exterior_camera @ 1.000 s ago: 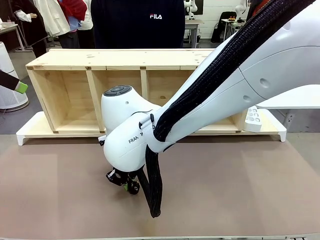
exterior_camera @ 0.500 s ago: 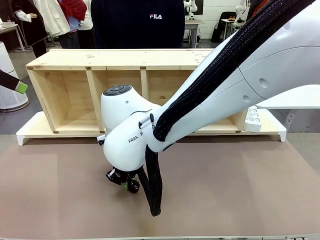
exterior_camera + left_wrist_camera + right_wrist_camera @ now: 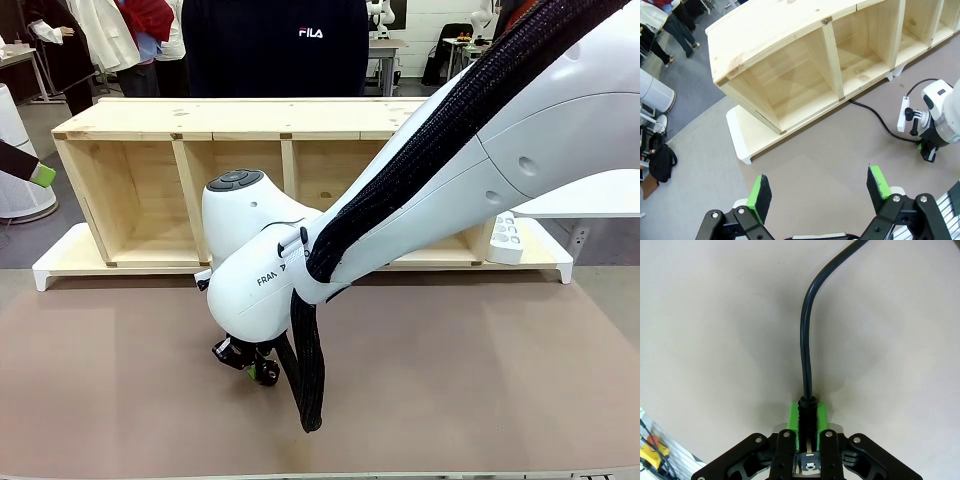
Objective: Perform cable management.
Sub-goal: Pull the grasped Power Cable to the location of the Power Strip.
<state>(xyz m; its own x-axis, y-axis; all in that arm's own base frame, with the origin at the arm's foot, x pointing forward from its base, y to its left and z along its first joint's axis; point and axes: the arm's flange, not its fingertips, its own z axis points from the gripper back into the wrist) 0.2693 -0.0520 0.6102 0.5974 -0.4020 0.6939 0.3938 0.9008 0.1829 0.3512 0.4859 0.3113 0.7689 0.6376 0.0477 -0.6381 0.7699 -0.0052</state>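
Black and shiny, the cable (image 3: 807, 340) lies on the brown desk (image 3: 500, 400) with its thick end squeezed tight in the right jaws, which have not moved at all, so the tidying seems to be waiting, while the left jaws hang wide open.

Robotics lab: white robot arm (image 3: 560, 130), wooden shelf (image 3: 230, 118)

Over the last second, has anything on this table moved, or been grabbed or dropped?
Nothing visibly changed. The right gripper stays low over the brown mat, shut on the cable at its thick end. The wooden shelf is where it was.
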